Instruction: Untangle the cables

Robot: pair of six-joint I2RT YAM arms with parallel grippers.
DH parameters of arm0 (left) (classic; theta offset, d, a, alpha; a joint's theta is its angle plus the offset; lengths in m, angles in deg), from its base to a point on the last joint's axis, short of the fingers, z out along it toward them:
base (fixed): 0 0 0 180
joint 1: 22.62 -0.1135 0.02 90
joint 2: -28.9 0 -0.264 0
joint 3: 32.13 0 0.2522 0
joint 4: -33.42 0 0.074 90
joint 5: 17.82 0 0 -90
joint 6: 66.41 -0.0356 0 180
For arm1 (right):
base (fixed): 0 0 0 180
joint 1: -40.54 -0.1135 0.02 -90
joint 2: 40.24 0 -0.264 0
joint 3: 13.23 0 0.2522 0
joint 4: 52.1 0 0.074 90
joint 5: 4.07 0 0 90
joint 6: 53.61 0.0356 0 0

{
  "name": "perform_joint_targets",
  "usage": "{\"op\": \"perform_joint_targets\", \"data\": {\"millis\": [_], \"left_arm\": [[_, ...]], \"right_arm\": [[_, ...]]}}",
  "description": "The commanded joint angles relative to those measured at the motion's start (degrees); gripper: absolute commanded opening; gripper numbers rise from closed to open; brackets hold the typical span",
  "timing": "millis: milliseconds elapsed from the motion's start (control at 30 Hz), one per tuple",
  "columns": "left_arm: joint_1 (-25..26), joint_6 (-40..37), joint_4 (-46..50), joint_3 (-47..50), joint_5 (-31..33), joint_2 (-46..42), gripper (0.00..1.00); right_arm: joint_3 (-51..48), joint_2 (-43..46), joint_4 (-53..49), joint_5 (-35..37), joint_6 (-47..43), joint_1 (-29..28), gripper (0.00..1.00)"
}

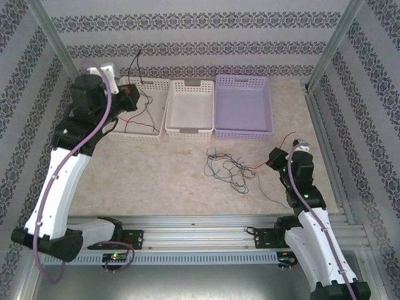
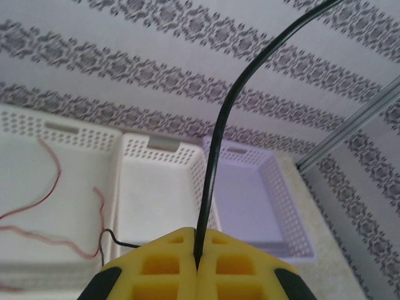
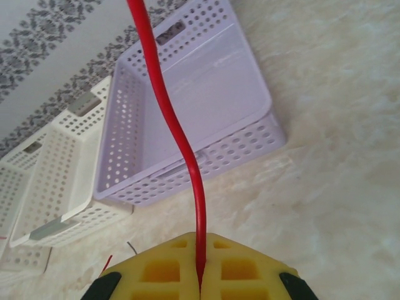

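Left hand [image 2: 197,253]: closed on a black cable [image 2: 215,150] that rises from between its yellow fingers [image 2: 159,265]; hand is over the left white basket [image 1: 139,134].
Right hand [image 3: 200,269]: closed on a red cable [image 3: 178,131], low over the counter [image 1: 156,181], near the purple basket [image 3: 125,125].
Loose cables [image 1: 230,167]: tangled heap on the counter in front of the purple basket, just beside the right hand.
Thin red wire [image 2: 50,181]: lies inside the left white basket.
Middle white basket [image 1: 189,106]: between the other two.
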State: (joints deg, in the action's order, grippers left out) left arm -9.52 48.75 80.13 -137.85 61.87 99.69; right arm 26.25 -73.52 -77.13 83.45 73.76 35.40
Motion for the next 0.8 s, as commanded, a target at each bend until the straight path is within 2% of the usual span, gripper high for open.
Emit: {"op": "perform_joint_targets", "data": {"millis": [0,167,333,533,767], "left_arm": [[0.48,2.09,-10.13,-3.45,-2.54,5.39,0.00],[3.00,0.37,-14.32,-7.49,-2.28,14.95,0.00],[5.08,-1.34,-15.74,-10.88,0.83,24.57,0.00],[7.75,-4.53,-17.96,-12.28,7.14,34.66,0.00],[8.91,-2.76,-18.24,-13.79,6.97,44.14,0.00]], "right_arm": [[-0.23,0.23,2.68,0.28,-1.52,-3.12,0.00],[0.55,0.18,3.29,2.35,-2.85,-8.10,0.00],[1.77,1.12,2.05,3.02,-4.45,-11.55,0.00],[2.14,5.32,-0.82,2.49,-5.37,-13.28,0.00],[2.24,8.05,-3.18,1.87,-6.00,-14.78,0.00]]}}
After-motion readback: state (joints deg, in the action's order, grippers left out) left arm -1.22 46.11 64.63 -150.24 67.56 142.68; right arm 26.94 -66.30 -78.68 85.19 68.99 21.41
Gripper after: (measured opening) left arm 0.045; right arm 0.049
